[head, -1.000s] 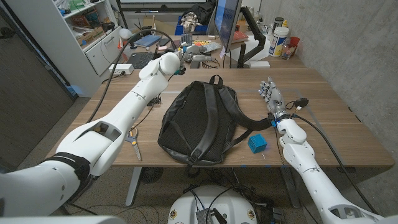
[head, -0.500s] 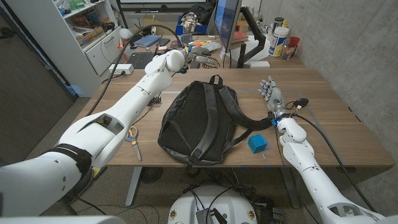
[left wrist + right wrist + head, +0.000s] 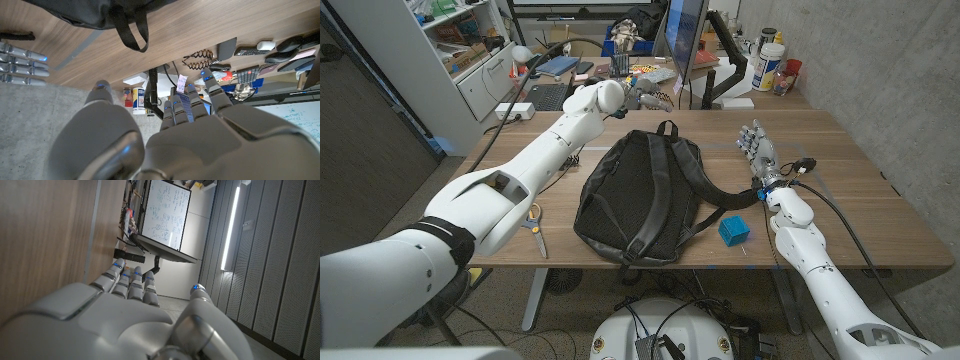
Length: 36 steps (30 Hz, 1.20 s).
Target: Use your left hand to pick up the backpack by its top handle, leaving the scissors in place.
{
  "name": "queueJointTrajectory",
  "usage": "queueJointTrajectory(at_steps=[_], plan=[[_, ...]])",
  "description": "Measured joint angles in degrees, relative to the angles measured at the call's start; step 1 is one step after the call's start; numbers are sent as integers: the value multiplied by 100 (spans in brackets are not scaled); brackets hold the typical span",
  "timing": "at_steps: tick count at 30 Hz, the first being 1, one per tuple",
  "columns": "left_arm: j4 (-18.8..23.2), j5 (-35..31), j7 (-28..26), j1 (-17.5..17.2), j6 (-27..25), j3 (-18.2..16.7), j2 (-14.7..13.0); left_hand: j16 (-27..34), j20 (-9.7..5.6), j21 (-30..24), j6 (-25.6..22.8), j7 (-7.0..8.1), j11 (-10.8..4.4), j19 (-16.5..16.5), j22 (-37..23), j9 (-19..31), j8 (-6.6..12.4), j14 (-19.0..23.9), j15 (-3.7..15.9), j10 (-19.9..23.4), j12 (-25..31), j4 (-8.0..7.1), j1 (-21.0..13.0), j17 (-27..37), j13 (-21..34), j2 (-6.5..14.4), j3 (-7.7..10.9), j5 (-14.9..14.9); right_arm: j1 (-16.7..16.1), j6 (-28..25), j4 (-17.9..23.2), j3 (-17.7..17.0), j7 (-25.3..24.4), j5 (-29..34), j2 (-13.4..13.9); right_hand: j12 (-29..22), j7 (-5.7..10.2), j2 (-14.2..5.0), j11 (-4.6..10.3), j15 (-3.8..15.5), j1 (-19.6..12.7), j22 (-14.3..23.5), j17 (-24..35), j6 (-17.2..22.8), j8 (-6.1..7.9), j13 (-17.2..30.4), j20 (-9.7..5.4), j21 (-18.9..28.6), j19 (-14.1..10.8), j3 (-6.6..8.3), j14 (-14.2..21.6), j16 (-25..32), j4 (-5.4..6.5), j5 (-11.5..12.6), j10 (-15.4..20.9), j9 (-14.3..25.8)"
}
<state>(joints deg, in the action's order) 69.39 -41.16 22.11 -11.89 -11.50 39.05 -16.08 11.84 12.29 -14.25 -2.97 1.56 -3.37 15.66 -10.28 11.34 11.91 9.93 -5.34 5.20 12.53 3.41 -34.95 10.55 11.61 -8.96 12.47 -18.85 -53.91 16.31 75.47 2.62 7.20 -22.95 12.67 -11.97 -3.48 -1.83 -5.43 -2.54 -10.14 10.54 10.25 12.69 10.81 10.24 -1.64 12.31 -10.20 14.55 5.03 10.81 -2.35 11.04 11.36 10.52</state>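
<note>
Wooden table [image 3: 840,200] carries the backpack [image 3: 640,195] at centre, untouched, its top handle [image 3: 666,128] at twelve o'clock; left hand [image 3: 645,97] hovers beyond, fingers spread, empty. Right hand [image 3: 756,152] waits at three o'clock, open; scissors [image 3: 534,228] lie at nine.

No text, label or number can be read anywhere in these views. The white whiteboard [image 3: 165,215] behind the wooden table carries dark handwriting too small to make out, and the white bottle with a yellow label [image 3: 771,67] shows print that is only a blur
</note>
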Motion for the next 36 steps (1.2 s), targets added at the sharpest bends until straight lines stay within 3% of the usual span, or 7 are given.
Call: queueJointTrajectory(at_steps=[12, 18, 25, 29, 36], plan=[[-432, -188, 262, 311, 247, 303, 114, 0, 3, 0, 32, 93, -21, 105, 0, 0, 0, 8, 9, -22, 0, 71, -89, 0, 0, -89, -71, 0, 47, -5, -7, -6, -48, 0, -19, 0, 0, -40, 0, -22, 40, -1, 0, 0, 0, 0, 31, 0, -31, -12, 21, 0, -12, 0, 0, 0], [-608, -211, 276, 390, 421, 364, 159, 0, 11, 0, -51, 175, -137, 216, 1, -1, 0, 50, 50, 30, 0, 158, -128, -1, 0, -129, -158, 0, 70, -8, -39, -4, -62, 8, -36, 0, 0, -39, 0, -22, 40, -1, 0, 0, 0, 0, 32, 0, -31, -42, 21, 0, -6, 0, 0, 0], [-864, -222, 265, 482, 610, 409, 237, 0, 0, 0, -90, 213, -149, 285, 1, -1, 0, 80, 80, 43, 0, 185, -128, -1, -1, -129, -233, 0, 85, -9, -57, 2, -86, 20, -46, 0, 0, -39, 0, -21, 39, -1, 30, 0, 0, 0, 33, 6, -37, -41, 20, 0, -6, 0, 0, 0], [-1018, -228, 241, 533, 727, 430, 282, 0, 9, 0, -123, 246, -167, 340, 1, -1, 45, 124, 120, 61, 24, 188, -128, -1, 27, -129, -285, -1, 87, -14, -69, 4, -93, 21, -56, 0, 0, -39, -30, -19, 39, -1, 14, 0, 0, 0, 75, 45, -235, -41, 23, 0, -6, 0, 31, 0], [-1421, -283, 227, 705, 911, 497, 425, 0, 1, 0, -102, 328, -166, 408, 2, -1, 45, 124, 120, 60, 28, 221, -128, -1, 27, -129, -365, -1, 86, -26, -73, 4, -115, 21, -64, 0, 0, -39, -30, -12, 39, -1, 14, 0, 0, 0, 129, 89, -301, -40, 92, 0, -8, 0, 31, 0]])
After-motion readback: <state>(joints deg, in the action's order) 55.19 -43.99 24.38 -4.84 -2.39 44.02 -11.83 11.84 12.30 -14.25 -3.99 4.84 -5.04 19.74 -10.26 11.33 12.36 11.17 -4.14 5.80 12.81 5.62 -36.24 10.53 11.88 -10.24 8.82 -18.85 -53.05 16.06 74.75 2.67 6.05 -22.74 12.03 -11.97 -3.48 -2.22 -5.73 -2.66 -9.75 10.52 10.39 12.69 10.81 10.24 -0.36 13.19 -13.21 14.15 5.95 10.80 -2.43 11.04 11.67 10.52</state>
